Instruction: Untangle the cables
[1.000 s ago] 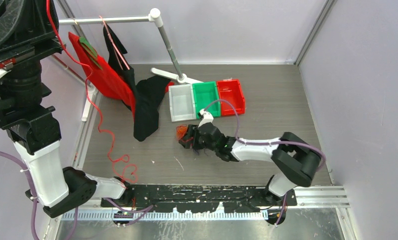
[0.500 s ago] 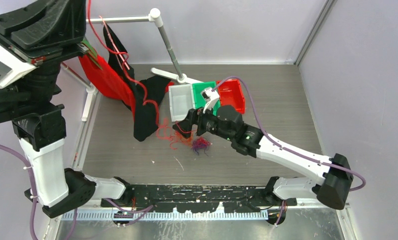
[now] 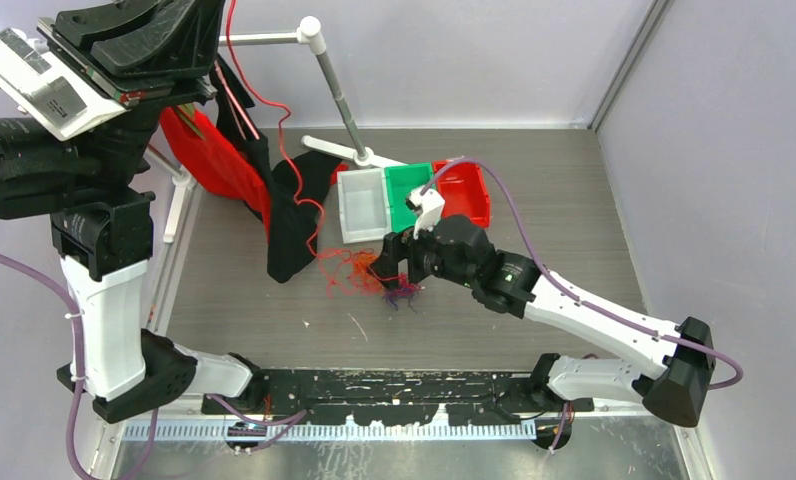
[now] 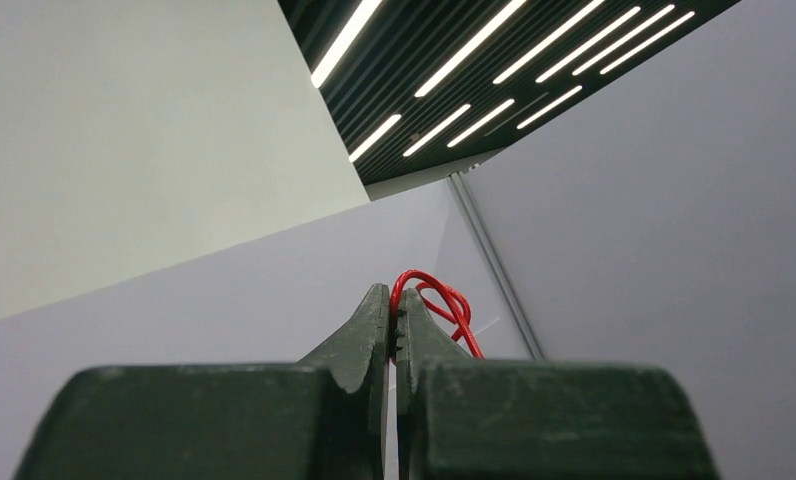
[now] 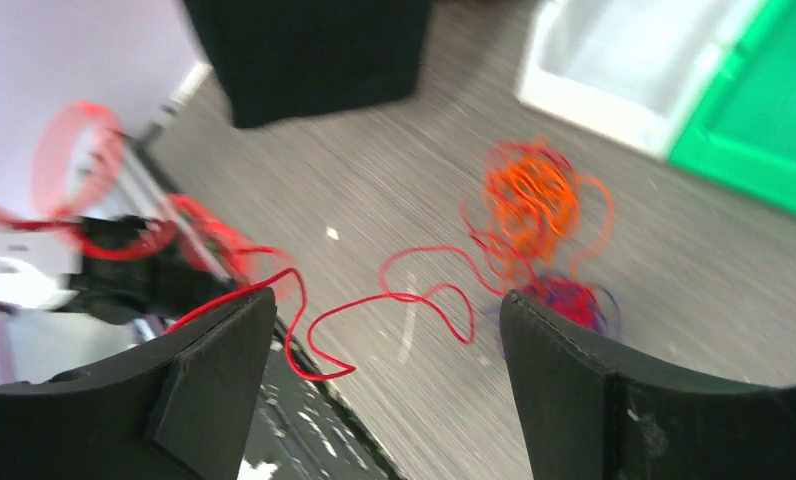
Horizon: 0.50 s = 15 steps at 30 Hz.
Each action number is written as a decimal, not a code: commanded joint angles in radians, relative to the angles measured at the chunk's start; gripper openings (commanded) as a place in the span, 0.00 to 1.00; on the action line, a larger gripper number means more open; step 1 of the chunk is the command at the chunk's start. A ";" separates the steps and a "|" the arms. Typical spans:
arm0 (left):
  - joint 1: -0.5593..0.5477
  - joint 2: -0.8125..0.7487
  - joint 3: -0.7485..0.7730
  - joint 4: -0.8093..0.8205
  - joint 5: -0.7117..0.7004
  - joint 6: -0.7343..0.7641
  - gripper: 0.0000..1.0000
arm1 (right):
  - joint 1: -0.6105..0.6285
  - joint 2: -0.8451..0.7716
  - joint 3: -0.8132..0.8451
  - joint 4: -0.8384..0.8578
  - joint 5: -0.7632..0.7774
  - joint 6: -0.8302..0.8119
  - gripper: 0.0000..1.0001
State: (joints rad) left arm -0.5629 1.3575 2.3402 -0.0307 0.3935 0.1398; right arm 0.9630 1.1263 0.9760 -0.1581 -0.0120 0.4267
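Note:
My left gripper (image 4: pixel 394 305) is raised high at the upper left, shut on a red cable (image 4: pixel 442 300). That red cable (image 3: pixel 277 135) drops from it across the black garment to a loose red tangle (image 3: pixel 339 272) on the table. An orange clump (image 3: pixel 367 264) lies beside the tangle, and a purple clump (image 3: pixel 404 292) lies just right of that. My right gripper (image 5: pixel 384 340) hovers open over them, holding nothing. In the right wrist view the orange clump (image 5: pixel 534 190) and purple clump (image 5: pixel 574 300) lie ahead of the right finger, and a red strand (image 5: pixel 414 295) runs between the fingers.
White (image 3: pixel 362 205), green (image 3: pixel 410 190) and red (image 3: pixel 464 190) bins stand in a row behind the clumps. A clothes rack (image 3: pixel 334 80) at the back left carries a red garment (image 3: pixel 209 150) and a black garment (image 3: pixel 294 225) that trails onto the table.
My left arm moved slightly down and rightward, dragging the red cable from the near-left table to the middle. My right gripper opened, let go of the clump and now hovers above it.

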 commanded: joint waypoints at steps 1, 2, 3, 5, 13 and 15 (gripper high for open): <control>0.000 -0.009 0.030 0.015 0.012 0.003 0.00 | 0.002 0.065 0.039 -0.299 0.208 -0.003 0.87; 0.000 -0.009 0.030 0.015 0.012 0.003 0.00 | 0.003 0.074 0.052 -0.353 0.246 0.004 0.87; 0.000 -0.011 0.030 0.015 0.013 0.003 0.00 | 0.004 0.074 0.057 -0.382 0.271 0.004 0.87; -0.001 -0.012 0.029 0.015 0.015 -0.001 0.00 | 0.004 0.045 0.042 -0.378 0.300 -0.012 0.86; 0.000 -0.021 0.002 0.015 0.013 -0.018 0.00 | 0.004 -0.030 0.016 -0.276 0.394 -0.037 0.81; 0.000 -0.023 -0.006 0.015 0.014 -0.020 0.00 | 0.005 -0.070 -0.012 -0.185 0.346 -0.033 0.81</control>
State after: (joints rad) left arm -0.5629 1.3548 2.3383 -0.0349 0.4019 0.1371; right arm 0.9630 1.1404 0.9798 -0.5018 0.3298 0.3981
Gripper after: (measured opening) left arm 0.015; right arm 0.813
